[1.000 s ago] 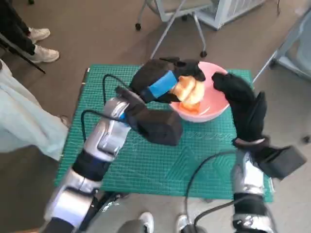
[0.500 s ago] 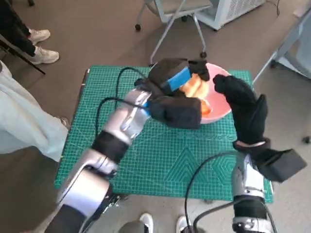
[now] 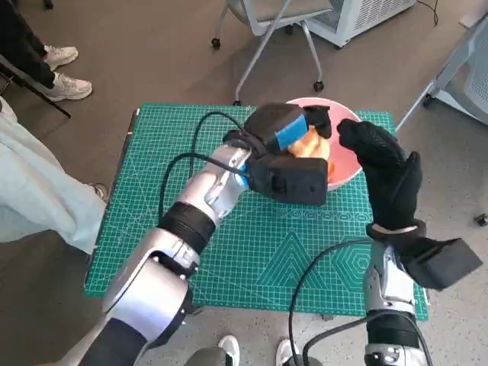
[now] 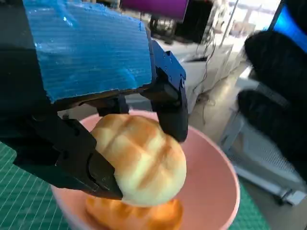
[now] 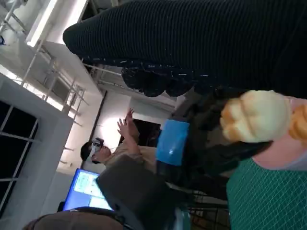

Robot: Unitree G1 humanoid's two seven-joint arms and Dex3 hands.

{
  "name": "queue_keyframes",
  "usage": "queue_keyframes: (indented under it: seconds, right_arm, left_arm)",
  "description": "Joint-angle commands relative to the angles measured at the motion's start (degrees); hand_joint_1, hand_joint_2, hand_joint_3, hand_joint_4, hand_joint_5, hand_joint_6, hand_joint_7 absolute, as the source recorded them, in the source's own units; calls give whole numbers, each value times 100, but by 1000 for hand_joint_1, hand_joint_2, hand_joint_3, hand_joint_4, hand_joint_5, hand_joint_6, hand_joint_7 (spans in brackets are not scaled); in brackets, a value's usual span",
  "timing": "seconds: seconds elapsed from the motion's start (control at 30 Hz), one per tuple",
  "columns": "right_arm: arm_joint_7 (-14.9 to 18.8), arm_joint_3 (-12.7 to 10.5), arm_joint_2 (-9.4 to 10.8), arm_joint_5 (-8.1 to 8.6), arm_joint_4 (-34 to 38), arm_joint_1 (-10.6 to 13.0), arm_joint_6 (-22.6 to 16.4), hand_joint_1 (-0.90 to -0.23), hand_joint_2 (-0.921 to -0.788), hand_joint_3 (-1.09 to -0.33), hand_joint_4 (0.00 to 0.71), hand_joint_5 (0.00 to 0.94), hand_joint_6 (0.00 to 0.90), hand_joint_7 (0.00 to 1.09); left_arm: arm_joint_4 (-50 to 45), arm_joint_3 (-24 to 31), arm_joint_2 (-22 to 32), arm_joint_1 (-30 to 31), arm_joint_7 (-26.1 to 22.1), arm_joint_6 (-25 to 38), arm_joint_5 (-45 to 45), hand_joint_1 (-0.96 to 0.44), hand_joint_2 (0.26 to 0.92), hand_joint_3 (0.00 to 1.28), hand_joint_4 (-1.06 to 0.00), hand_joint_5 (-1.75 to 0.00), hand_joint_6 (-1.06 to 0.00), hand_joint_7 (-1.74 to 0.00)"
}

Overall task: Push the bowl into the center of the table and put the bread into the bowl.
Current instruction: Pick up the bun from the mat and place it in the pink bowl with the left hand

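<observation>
While a person's pale trouser leg (image 3: 30, 191) and two white shoes (image 3: 65, 72) are showing at the left beside the desk (image 3: 121, 255), the robot's left hand (image 3: 286, 126) is reaching across the green cutting mat (image 3: 252, 252) toward the far edge. Its black fingers (image 4: 81, 163) are gripping one bread roll (image 4: 144, 163), golden and scored on top, and are holding it just above the single pink bowl (image 3: 345, 164). From behind that hand, a second orange-brown piece (image 4: 139, 215) is lying in the bowl, directly under the held roll. One bowl is sitting on the mat near the far right corner of the desk, not at its middle. To the right, the gloved right hand (image 3: 385, 171) is standing upright just beside the bowl's rim, its fingers together and holding nothing; whether it is touching the rim I cannot tell. Beyond the desk one wheeled chair base (image 3: 267, 38) is standing on the floor.
</observation>
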Motion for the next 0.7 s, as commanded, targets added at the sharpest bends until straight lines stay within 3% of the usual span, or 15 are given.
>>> queue_keyframes:
  seconds: [0.03, 0.4, 0.7]
  right_arm:
    - [-90, -20, -22, -75, -36, 183, 15, -657, -921, -789, 170, 1, 65, 499]
    - [-188, -2, -13, -121, 5, 141, 0, -653, -921, -804, 172, 2, 57, 515]
    - [-141, 20, -24, -81, 58, 102, 7, -653, -921, -802, 173, 2, 56, 518]
  left_arm:
    - [32, -23, -4, -163, -300, 100, -41, -299, 917, 74, -260, -92, -316, -173]
    - [-54, 65, 188, -116, -628, -82, -136, -451, 921, 55, -30, -1, -238, -32]
    - [-245, 332, 397, -47, -893, -267, -453, -468, 921, 46, 0, 1, -218, -15]
